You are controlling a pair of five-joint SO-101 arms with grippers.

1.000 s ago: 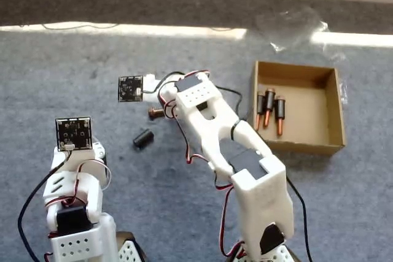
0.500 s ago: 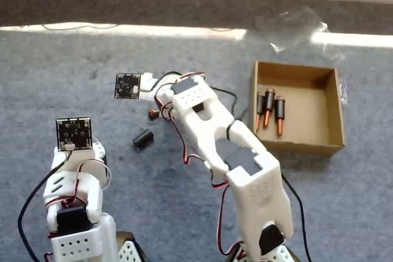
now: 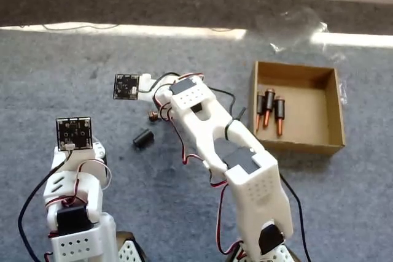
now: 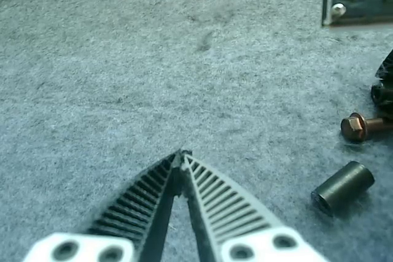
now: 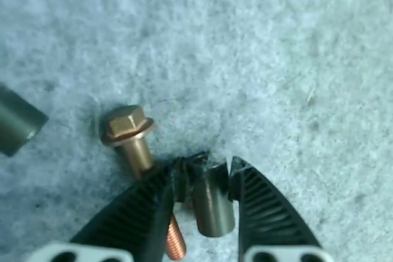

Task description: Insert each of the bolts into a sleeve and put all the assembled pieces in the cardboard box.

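Right gripper straddles a sleeve beside the bolt; left gripper is closed on nothing.

Nearest the bases, the left gripper's fingers meet at their tips over the grey carpet. Farther out, a loose sleeve lies on its side. Just beyond it is the copper bolt, its threaded end running under one finger of the right gripper. Well apart from these, the cardboard box holds three assembled pieces side by side.
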